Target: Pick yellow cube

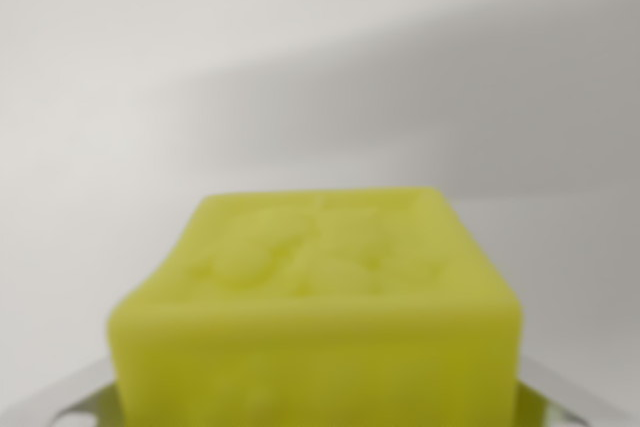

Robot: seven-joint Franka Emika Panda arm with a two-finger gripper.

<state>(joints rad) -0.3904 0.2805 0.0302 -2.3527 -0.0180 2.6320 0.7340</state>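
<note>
Plain white surface (120, 97), blurred yellow cube (320, 317) above it

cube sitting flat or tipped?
Roughly flat: the yellow cube shows its top face level, edges near horizontal. Blurred close-up, so its base contact cannot be told.

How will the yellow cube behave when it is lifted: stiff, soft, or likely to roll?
The yellow cube probably will not roll, since its faces look flat. Its bowed side and rounded edges suggest a soft material that may yield under pressure. The top looks bumpy, though blur hides detail.

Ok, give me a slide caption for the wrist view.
Blurred close-up of the yellow cube filling the lower frame, metallic edges at both bottom corners, plain pale background.
</note>
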